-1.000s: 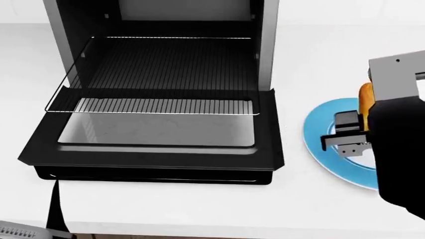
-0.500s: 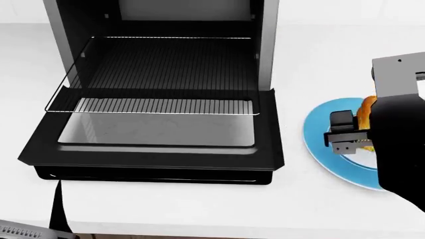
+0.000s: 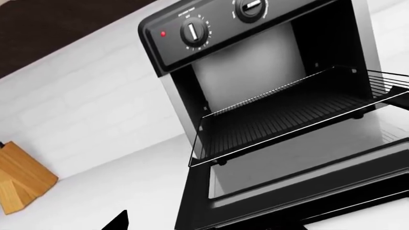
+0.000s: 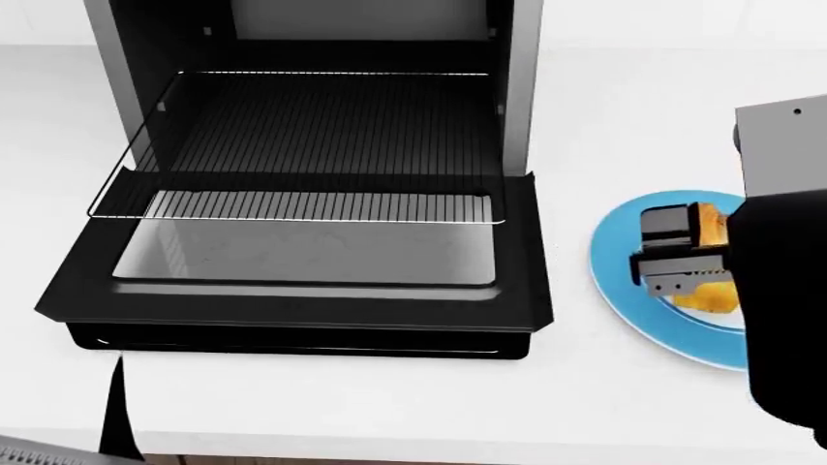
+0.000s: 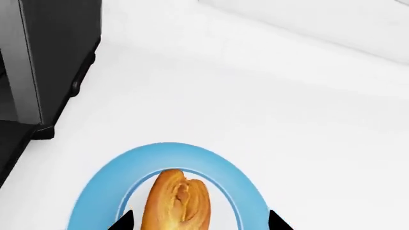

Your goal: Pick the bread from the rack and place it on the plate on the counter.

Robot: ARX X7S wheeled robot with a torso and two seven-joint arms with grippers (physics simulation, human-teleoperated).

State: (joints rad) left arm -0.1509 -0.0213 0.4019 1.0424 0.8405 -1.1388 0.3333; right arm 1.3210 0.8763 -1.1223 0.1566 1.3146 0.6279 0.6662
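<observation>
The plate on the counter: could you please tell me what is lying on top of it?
The bread lies on the plate, over its white centre, between the right gripper's fingers. The arm covers the plate's right part.

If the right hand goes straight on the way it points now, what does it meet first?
Most likely the bread, which lies directly between its fingertips, with the plate underneath. Whether the right hand already touches the loaf is unclear.

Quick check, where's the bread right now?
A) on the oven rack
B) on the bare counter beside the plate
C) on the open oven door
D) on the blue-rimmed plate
D: the bread sits in the white centre of the plate; the rack is bare.
</observation>
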